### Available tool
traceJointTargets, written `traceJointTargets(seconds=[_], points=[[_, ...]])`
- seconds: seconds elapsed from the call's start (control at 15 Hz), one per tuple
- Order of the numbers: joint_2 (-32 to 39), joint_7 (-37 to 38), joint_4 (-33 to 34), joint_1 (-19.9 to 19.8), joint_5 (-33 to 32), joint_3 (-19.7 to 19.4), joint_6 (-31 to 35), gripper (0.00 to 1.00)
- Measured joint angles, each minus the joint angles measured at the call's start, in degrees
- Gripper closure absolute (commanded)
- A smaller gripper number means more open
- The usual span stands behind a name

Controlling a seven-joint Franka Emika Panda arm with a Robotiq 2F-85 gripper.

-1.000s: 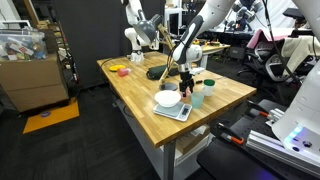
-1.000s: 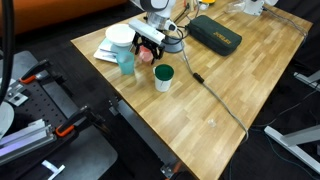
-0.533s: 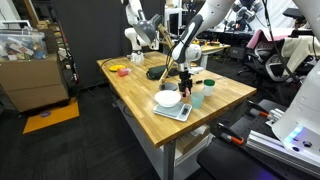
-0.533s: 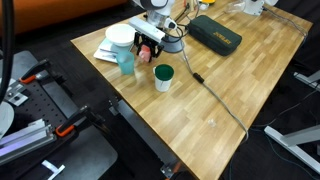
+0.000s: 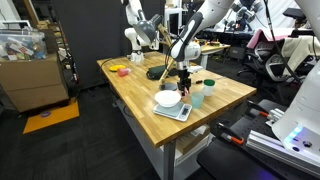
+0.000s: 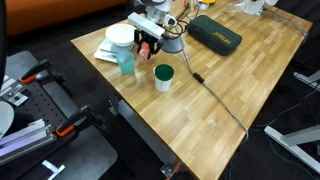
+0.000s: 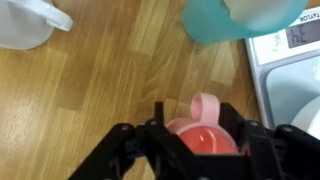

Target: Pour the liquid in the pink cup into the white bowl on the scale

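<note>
In the wrist view the fingers (image 7: 155, 135) straddle the pink cup (image 7: 205, 138), which stands on the table (image 7: 90, 90) just beside the scale (image 7: 290, 65). They already press its wall. The white bowl (image 5: 168, 98) sits on the scale.

Layout, desk (image 5: 130, 85): scale (image 5: 178, 113) is sitting near one corner, close to the edge. Bowl (image 5: 168, 98) is resting on the scale. Small tumbler (image 7: 207, 135) and taller cup (image 6: 126, 62) are standing side by side just beside the scale, on its inward side. Third cup (image 6: 163, 77) is standing farther in, apart from both. Gripper (image 6: 148, 48) is hanging over the small tumbler, one finger on each side. Flat case (image 6: 215, 33) is lying well apart, toward the opposite end. Cable (image 6: 215, 100) is running across the middle of the desk.
</note>
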Motion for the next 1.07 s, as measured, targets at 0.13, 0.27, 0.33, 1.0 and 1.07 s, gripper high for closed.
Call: traceJointTargets(seconds=[0.13, 0.27, 0.33, 1.0, 1.07], points=[[-0.1, 0.0, -0.3, 0.0, 0.0, 0.0, 0.0, 0.67], [-0.4, 0.2, -0.7, 0.0, 0.0, 0.0, 0.0, 0.67], [-0.4, 0.4, -1.1, 0.0, 0.0, 0.0, 0.0, 0.67], [-2.4, 3.1, -4.2, 0.6, -1.5, -0.6, 0.0, 0.67], [-2.6, 3.1, -4.3, 0.7, -1.5, -0.6, 0.0, 0.67]])
